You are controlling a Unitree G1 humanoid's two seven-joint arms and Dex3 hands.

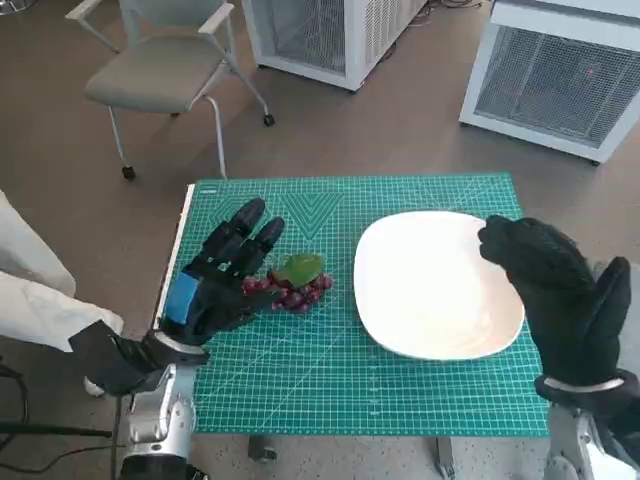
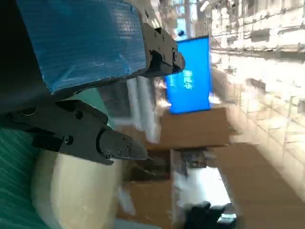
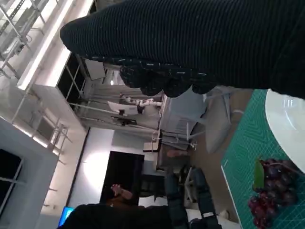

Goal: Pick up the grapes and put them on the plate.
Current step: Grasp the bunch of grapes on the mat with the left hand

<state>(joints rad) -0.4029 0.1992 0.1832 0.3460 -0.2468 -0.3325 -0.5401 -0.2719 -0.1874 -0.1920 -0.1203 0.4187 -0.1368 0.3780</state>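
Observation:
A small bunch of dark red grapes (image 1: 296,291) with a green leaf lies on the green cutting mat (image 1: 300,380), left of the white plate (image 1: 436,285). My left hand (image 1: 222,277) sits just left of the bunch, its fingers spread and stretched out beside it, holding nothing. My gloved right hand (image 1: 555,290) hovers over the plate's right rim, empty, thumb apart. In the right wrist view the grapes (image 3: 269,192) lie beside the plate's edge (image 3: 288,125), with the left hand's fingers (image 3: 189,193) beyond them. The left wrist view shows the plate (image 2: 71,191) but no grapes.
A grey chair (image 1: 160,70) stands on the floor beyond the table's far left corner. White vented cabinets (image 1: 330,35) (image 1: 560,75) stand further back. A person's pale clothing (image 1: 30,290) is at the left edge. The mat covers the small table.

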